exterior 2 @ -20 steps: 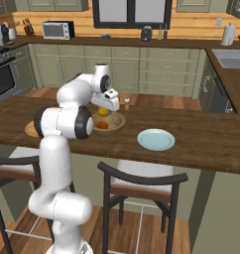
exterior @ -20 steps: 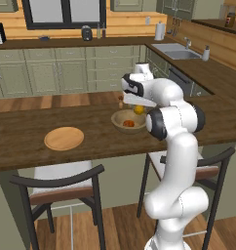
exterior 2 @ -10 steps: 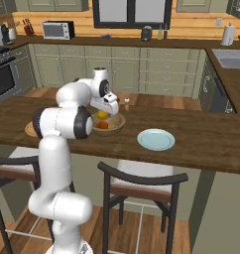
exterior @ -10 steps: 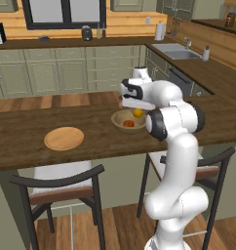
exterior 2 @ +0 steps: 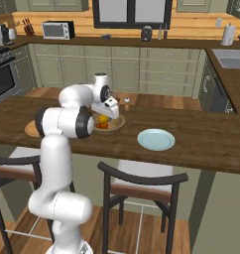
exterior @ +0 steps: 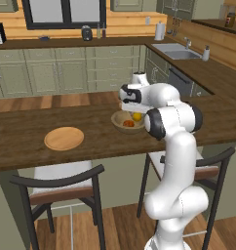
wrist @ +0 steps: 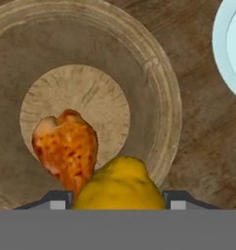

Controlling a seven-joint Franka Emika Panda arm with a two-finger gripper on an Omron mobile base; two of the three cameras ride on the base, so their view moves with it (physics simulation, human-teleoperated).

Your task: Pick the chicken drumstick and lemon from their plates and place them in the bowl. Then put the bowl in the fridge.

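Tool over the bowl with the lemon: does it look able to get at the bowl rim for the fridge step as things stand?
Probably yes. The tool hangs right over the bowl, the lemon between its tips. The drumstick lies on the bowl's floor, so the rim is bare; the teal plate stands apart.

Kitchen: sink [exterior: 180, 51], microwave [exterior 2: 58, 30], sage cabinets [exterior: 56, 73].
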